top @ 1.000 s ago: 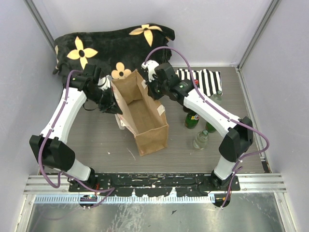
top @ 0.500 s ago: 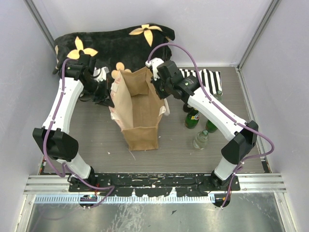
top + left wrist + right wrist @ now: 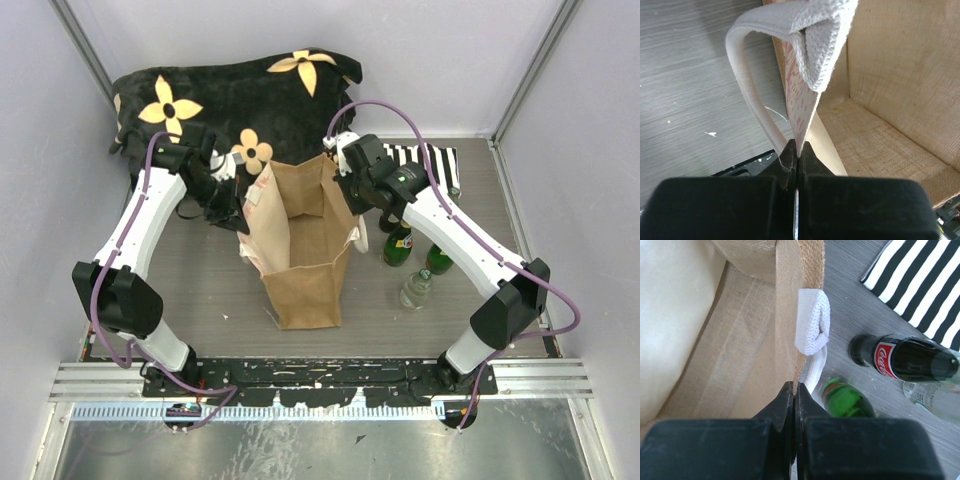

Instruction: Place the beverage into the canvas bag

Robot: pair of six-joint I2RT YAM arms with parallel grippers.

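Observation:
The canvas bag [image 3: 300,245] stands upright mid-table, its mouth held wide between both arms. My left gripper [image 3: 240,205] is shut on the bag's left rim; in the left wrist view the jaws [image 3: 798,150] pinch the patterned side just below the cream strap handle [image 3: 752,95]. My right gripper [image 3: 352,195] is shut on the right rim [image 3: 800,340], its tips [image 3: 794,387] clamping the tan edge. The beverage bottles stand right of the bag: a green one [image 3: 398,245], a clear one [image 3: 415,290], and a cola bottle [image 3: 905,359]. The bag's inside [image 3: 890,110] holds nothing I can see.
A black flowered blanket [image 3: 230,95] lies along the back wall. A black-and-white striped cloth [image 3: 430,165] lies at the back right behind the bottles. Another green bottle [image 3: 437,262] stands under the right forearm. Enclosure walls close in both sides.
My right gripper has pulled the bag's right rim outward, and its mouth is spread wider and squarer than a second ago. The bottles have not moved.

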